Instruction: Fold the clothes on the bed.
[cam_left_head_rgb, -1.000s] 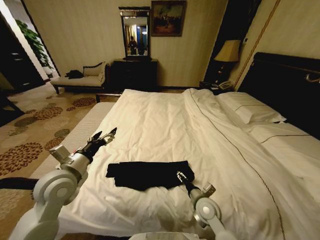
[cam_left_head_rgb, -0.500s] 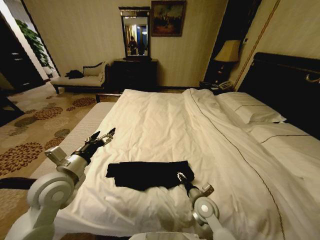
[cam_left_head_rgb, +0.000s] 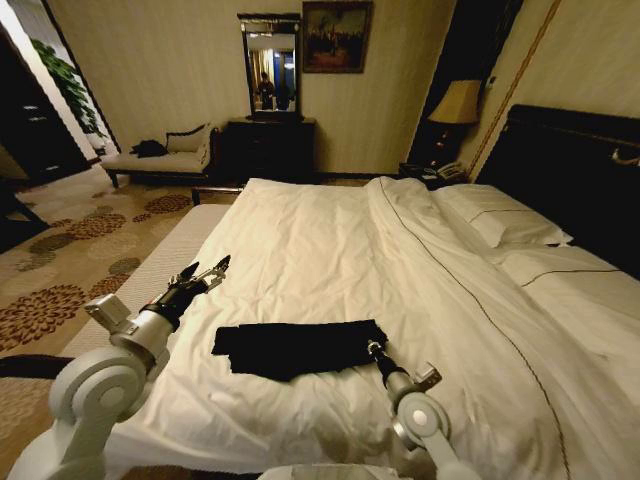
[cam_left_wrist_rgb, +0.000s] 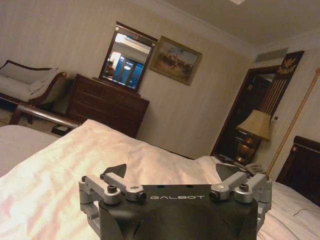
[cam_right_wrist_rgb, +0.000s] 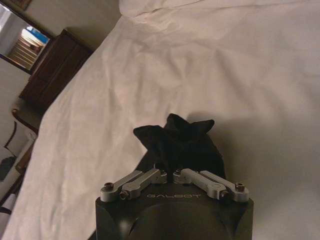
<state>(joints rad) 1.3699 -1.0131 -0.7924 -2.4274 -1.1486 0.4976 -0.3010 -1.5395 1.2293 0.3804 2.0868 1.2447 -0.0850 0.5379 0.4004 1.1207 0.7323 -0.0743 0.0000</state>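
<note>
Since a second ago the right tool (cam_left_head_rgb: 375, 347) has slid a little toward the robot's right along the near edge of the T-shirt (cam_left_head_rgb: 295, 347); the left tool (cam_left_head_rgb: 205, 273) has eased back a touch toward the bed's left side. Black and folded into a long narrow band, the T-shirt lies crosswise on the white duvet near the foot of the bed (cam_left_head_rgb: 330, 240), well short of the pillows (cam_left_head_rgb: 500, 215) by the dark headboard (cam_left_head_rgb: 575, 170). At the band's right end the right tool meets the cloth; in the right wrist view its linkage arms are drawn in close to each other and a bunched peak of black fabric (cam_right_wrist_rgb: 175, 142) rises just beyond them, so it looks clamped on the shirt's end. Off the shirt, the left tool hangs above the duvet near the bed's left edge, its dark fingers (cam_left_head_rgb: 218, 264) spread apart; the left wrist view shows its linkages splayed wide, with both fingertips (cam_left_wrist_rgb: 116, 170) showing over the bedding
</note>
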